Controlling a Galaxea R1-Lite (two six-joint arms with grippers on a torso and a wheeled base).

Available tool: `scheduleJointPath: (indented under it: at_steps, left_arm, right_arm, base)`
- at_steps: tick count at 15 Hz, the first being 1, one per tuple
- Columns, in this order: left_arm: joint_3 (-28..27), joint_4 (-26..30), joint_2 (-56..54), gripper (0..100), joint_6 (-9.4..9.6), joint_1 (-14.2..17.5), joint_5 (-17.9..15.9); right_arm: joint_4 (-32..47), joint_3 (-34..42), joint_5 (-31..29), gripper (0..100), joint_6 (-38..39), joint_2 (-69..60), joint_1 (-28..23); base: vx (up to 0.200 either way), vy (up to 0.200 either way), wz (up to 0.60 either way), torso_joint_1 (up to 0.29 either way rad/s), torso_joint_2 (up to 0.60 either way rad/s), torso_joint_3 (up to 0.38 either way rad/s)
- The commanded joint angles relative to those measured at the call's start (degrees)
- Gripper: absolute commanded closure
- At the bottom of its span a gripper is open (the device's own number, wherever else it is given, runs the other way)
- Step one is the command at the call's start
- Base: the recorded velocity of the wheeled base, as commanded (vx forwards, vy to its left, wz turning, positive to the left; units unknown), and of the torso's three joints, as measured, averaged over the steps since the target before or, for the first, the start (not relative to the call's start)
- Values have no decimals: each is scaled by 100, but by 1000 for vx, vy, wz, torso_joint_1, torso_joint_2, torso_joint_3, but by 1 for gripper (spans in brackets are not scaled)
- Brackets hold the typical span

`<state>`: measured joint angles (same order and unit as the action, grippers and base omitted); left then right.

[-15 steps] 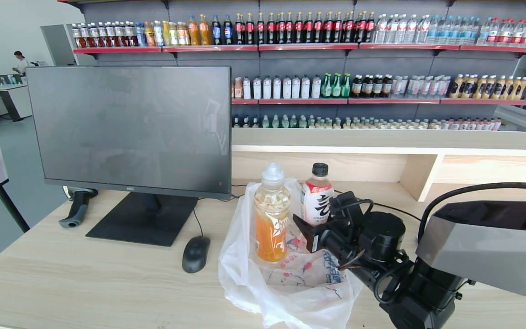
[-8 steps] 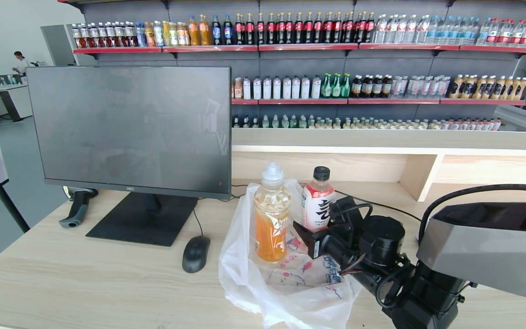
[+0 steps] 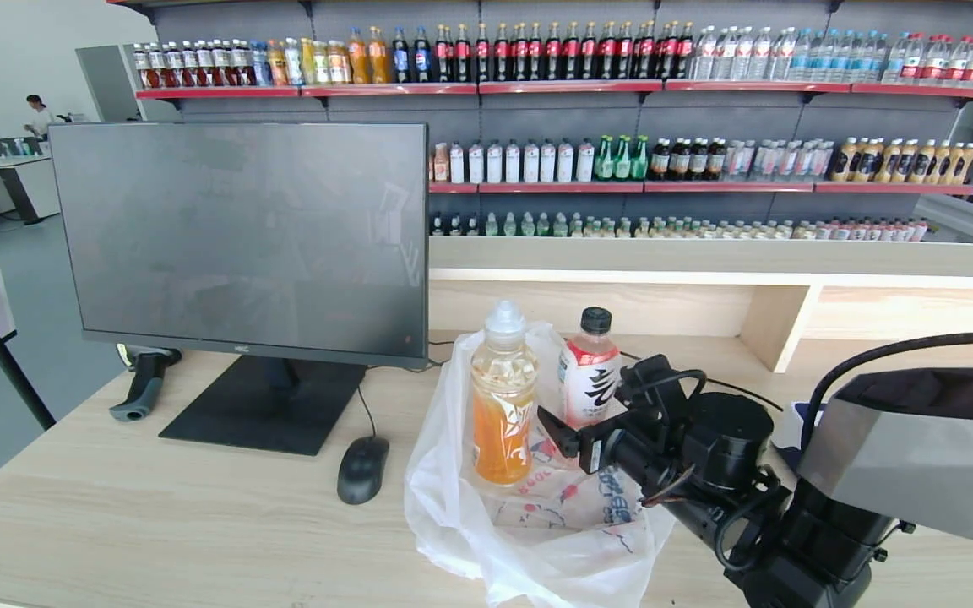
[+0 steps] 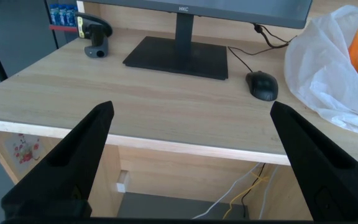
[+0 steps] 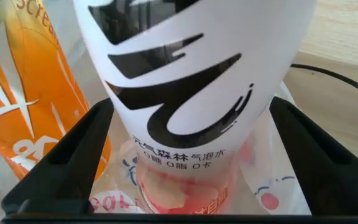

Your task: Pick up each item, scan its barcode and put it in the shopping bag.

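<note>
Lowered white bottle (image 3: pixel 588 371) upright in shopping bag (image 3: pixel 444 473) beside orange bottle (image 3: pixel 502 414), right gripper (image 3: pixel 584 412) spread around it.

The white bottle (image 5: pixel 185 112) has its cap cut off at the right wrist view's edge; the orange bottle (image 5: pixel 23 106) shows only one side there. The monitor (image 3: pixel 241 236) partly hides the barcode scanner's (image 3: pixel 144 387) head in the head view. Labels on the shelf bottles (image 3: pixel 537 160) are too small to read.

— What colour do we make the shopping bag (image 3: pixel 444 498)?
— Translucent white, with red and blue print. We also see an orange drink bottle (image 3: pixel 502 422) with a white cap, and a white bottle (image 3: pixel 588 380) with black brush strokes, a black cap and a pink base.
— And the desk (image 3: pixel 157 523)?
— Pale wood grain; black mouse (image 3: pixel 362 469).
</note>
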<state>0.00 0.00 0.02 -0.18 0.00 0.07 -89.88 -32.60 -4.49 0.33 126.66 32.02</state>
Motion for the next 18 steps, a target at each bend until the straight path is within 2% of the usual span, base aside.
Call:
scheduleJointPath:
  at_steps: [1,11,14,18]
  left_arm:
    - [0,0,-2,0,18,0,1]
    - [0,9,-2,0,9,0,1]
    - [0,0,-2,0,9,0,1]
    - [0,9,6,0,-17,9,1]
  right_arm:
    - [-12,430,0,0,-42,-484,-3]
    - [-12,1985,0,0,-112,-2646,76]
    - [-12,1985,0,0,-112,-2805,85]
    - [-12,1854,0,0,-112,-2813,155]
  base:
    - [0,0,0,0,0,0]
    - [0,0,0,0,0,0]
    - [0,0,0,0,0,0]
    - [-200,0,0,2,2,-1]
